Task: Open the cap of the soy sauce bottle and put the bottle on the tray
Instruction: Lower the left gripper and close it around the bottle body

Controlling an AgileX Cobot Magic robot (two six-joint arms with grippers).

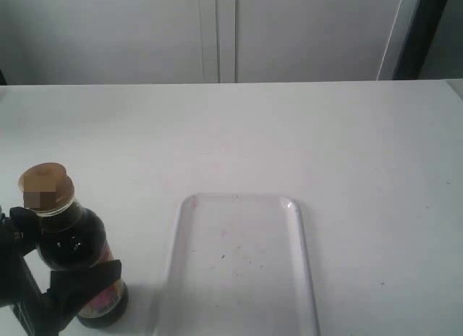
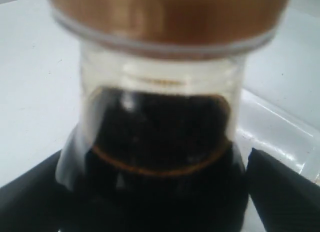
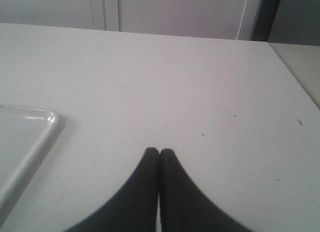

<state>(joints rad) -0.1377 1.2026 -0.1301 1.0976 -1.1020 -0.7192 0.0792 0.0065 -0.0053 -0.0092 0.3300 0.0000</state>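
far left of the exterior view: left gripper (image 1: 69, 267), black, clamped around the bottle (image 1: 72, 242), one finger on each side of the body. bottle upright on the table (image 1: 289, 133), dark liquid up to the shoulder, label (image 1: 101, 300) low on the body and partly hidden by a finger. cap (image 1: 46, 187) on the neck, golden-bronze, screwed on as far as can be seen. left wrist view, very close and blurred: cap (image 2: 165, 17) above, clear neck, liquid of the bottle (image 2: 160, 142), fingers (image 2: 285, 192) dark at both sides.

middle: tray (image 1: 300, 227), white, flat on the table, just right of the bottle, not touching it.

right: right gripper (image 3: 159, 152), seen in its wrist view only, tips pressed together, holding nothing, low over bare table (image 3: 200, 82). tray corner (image 3: 50, 119) off to one side of it.
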